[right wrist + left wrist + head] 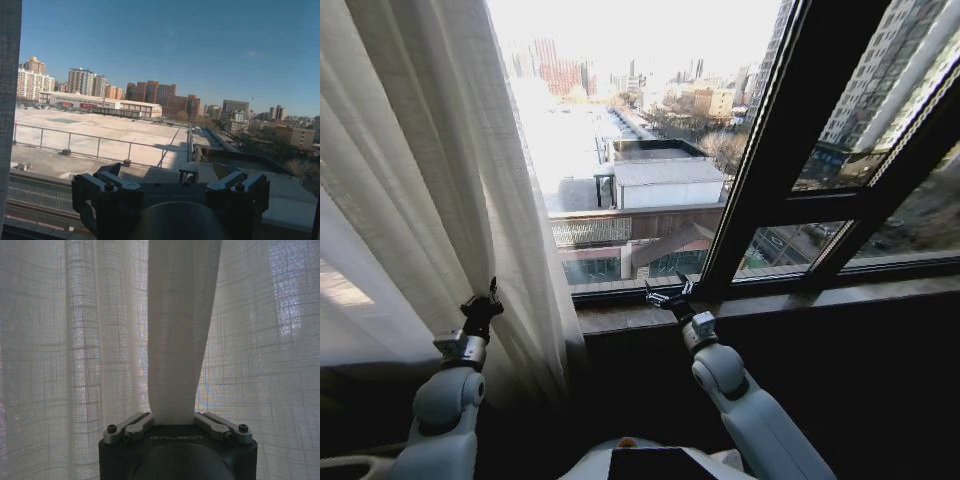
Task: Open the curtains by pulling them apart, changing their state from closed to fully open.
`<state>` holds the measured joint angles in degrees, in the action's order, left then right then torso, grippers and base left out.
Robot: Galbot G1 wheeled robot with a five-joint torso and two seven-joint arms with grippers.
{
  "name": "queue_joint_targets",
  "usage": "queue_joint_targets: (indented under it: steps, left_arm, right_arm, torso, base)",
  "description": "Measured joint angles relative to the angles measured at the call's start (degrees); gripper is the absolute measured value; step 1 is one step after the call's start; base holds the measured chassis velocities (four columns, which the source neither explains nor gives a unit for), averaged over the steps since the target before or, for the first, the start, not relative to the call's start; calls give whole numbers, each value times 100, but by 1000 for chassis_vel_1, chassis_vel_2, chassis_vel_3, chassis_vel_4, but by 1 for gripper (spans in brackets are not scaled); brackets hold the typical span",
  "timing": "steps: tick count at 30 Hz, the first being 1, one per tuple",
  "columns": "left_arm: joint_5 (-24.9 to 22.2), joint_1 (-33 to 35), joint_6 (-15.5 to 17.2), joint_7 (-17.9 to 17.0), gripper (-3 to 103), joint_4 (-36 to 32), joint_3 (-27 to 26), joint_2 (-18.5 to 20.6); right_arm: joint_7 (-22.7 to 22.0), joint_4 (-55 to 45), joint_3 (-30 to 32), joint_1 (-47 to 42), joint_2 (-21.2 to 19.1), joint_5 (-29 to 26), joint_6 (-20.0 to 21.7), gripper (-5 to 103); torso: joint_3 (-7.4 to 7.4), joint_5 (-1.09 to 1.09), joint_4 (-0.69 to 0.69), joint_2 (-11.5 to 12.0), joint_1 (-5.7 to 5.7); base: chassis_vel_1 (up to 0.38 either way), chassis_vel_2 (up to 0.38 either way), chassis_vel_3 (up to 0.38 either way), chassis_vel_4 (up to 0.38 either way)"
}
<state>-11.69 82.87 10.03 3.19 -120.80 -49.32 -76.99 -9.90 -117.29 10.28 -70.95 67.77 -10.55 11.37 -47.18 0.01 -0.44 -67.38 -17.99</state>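
Note:
The sheer white curtains [440,180] hang bunched in long pleats on the left side of the window, leaving the middle and right glass bare. My left gripper [490,296] points up into the lower pleats. In the left wrist view a fold of the curtains [180,330] rises from between the jaws of the left gripper [172,416], which is shut on it. My right gripper [667,292] hovers open just above the window sill [800,305], right of the curtain's edge, with nothing in it. In the right wrist view the right gripper [172,184] faces the glass, with a strip of curtain [9,100] at the picture's edge.
A thick dark window frame bar [775,160] slants up right of the right gripper, with a cross bar [840,205] beyond it. A dark wall lies below the sill. City rooftops show through the glass.

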Motion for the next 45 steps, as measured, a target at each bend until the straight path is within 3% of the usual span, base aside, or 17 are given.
queue_joint_targets:
  steps: [32,45]
  left_arm:
    - [-52,11,-36,-95,1,109,-109,-118]
    - [-1022,-71,-31,-190,1,566,-1600,60]
  right_arm:
    - [10,93,-56,22,7,-27,-136,100]
    - [20,169,-96,40,7,-13,-136,100]
  torso:
    - [0,0,0,0,0]
    - [0,-1,0,0,0]
  base:
    - [28,32,-32,-33]
    - [0,0,0,0]
